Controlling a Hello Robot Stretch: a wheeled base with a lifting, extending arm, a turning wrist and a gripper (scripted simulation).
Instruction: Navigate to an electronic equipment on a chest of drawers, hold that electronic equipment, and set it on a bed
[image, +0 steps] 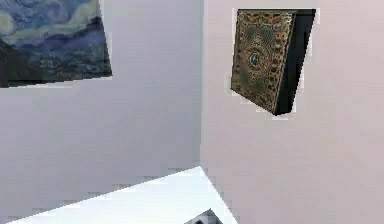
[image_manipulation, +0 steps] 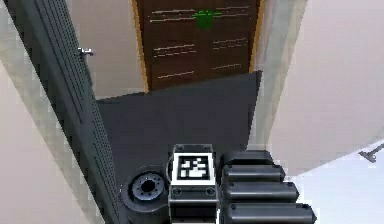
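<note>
Two pictures: blue painting (image: 50, 40) left, ornate picture (image: 268, 60) right.
Gripper (image_manipulation: 147, 192): near; its grip and load cannot be told.
Progress: seemingly navigating; pickup and placing undone.

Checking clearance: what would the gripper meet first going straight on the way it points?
Likely the brown door: from the gripper only bare dark floor lies that way, though depth is unclear.
</note>
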